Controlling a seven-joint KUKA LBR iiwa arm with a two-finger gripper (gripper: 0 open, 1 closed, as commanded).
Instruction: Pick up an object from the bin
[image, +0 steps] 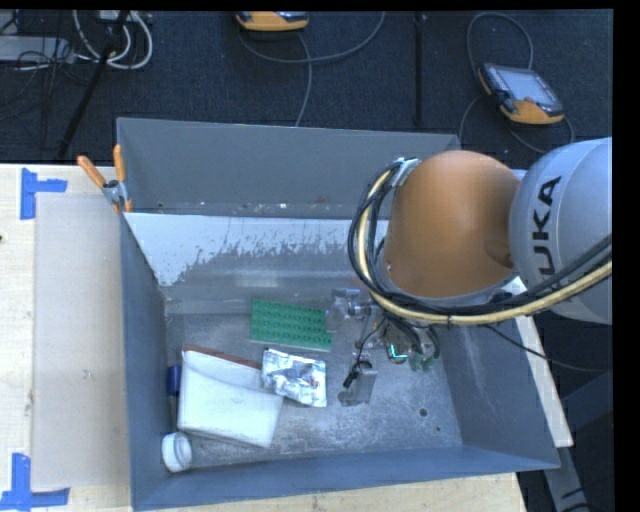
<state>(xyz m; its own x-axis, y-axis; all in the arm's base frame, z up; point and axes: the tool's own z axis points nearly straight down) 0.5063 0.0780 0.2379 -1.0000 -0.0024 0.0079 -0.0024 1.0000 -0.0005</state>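
The grey metal bin (150, 300) holds a few scattered things. The arm's orange cover (450, 225) hides the right part of the far wall. A white folded pad (228, 402) lies front left, covering most of a blue object (172, 378). A green studded plate (290, 322) lies mid-floor. The crumpled foil packet (295, 378) lies just right of the pad, touching it. The gripper (355, 385) hangs low, just right of that packet; whether it is spread or closed cannot be told. A small white cylinder (176, 452) lies in the front-left corner.
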